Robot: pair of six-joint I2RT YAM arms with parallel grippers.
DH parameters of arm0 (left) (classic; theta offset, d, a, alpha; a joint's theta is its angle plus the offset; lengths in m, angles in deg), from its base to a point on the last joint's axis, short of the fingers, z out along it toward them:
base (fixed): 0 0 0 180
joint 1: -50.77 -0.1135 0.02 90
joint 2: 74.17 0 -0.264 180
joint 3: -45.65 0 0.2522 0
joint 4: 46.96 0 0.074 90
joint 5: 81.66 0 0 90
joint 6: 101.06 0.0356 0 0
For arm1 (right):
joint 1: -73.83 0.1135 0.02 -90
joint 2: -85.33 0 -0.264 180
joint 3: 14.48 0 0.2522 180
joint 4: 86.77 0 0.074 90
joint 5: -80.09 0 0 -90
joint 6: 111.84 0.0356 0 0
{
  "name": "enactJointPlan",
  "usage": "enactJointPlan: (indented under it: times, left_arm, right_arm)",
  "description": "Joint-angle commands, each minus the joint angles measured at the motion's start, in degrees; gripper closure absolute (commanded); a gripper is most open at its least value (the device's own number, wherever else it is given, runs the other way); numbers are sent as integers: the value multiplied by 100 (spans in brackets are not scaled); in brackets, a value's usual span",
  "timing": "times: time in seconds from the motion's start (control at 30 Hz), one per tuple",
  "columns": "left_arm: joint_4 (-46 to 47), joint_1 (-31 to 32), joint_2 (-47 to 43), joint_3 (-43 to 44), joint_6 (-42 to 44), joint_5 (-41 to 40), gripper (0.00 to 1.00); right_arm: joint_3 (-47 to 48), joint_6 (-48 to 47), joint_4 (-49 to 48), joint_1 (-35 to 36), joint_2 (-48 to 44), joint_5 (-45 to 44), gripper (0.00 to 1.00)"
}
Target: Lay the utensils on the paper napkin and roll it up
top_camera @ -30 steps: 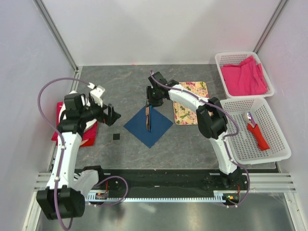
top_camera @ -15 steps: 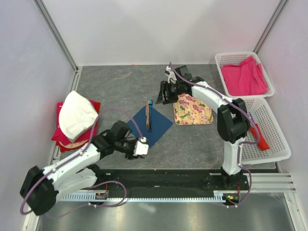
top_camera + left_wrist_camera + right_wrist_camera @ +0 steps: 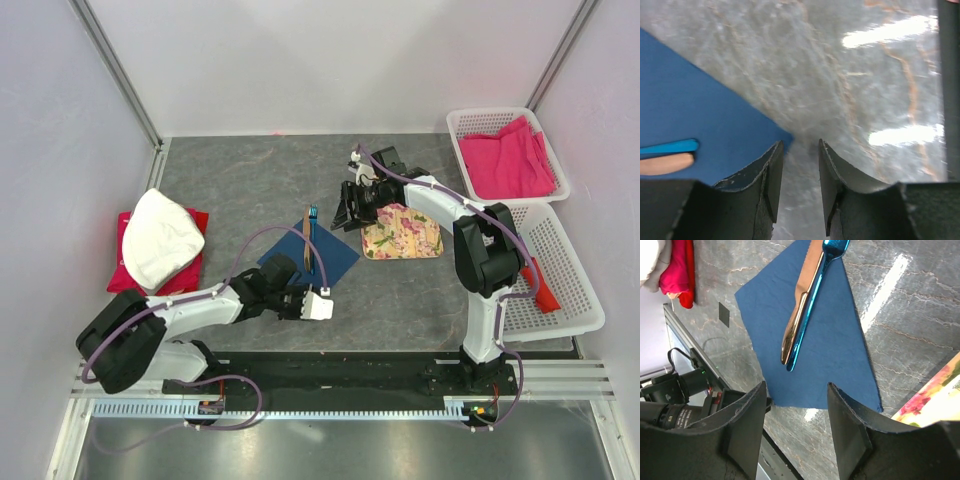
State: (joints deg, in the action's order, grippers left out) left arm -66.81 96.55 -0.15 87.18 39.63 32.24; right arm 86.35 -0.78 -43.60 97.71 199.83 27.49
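Note:
The blue paper napkin (image 3: 312, 262) lies as a diamond in the middle of the table. On its far half rest the utensils, a bright-blue fork (image 3: 313, 228) and a copper knife (image 3: 307, 240), side by side; they also show as the fork (image 3: 816, 300) and the knife (image 3: 797, 310). My left gripper (image 3: 318, 303) is low at the napkin's near corner (image 3: 785, 136), open with a narrow gap and only bare table between its fingers (image 3: 771, 165). My right gripper (image 3: 350, 210) hovers open to the right of the napkin (image 3: 815, 355), holding nothing.
A floral mat (image 3: 405, 232) lies right of the napkin, under the right wrist. Two white baskets stand at the right: the far one (image 3: 470, 122) holds pink cloth, the near one (image 3: 580, 300) a red-handled tool (image 3: 545, 295). A white cloth (image 3: 160, 238) sits on red cloths at the left.
The left arm swung from the left side down to the napkin's near corner and narrowed its jaws. The right gripper let go of the utensils and drew back over the floral mat.

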Motion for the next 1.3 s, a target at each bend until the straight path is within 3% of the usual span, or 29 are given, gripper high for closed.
enactJointPlan:
  times: [0.0, 0.93, 1.27]
  left_arm:
    - [591, 27, 253, 211, 327, -263, 59]
    - [732, 19, 447, 317, 503, -131, 59]
    - [38, 10, 69, 221, 687, -105, 60]
  right_arm:
    - [-14, -163, -164, -24, -279, 276, 42]
    - [-146, -207, -172, -32, -165, 408, 41]
    - [-102, -225, -172, -41, -129, 443, 41]
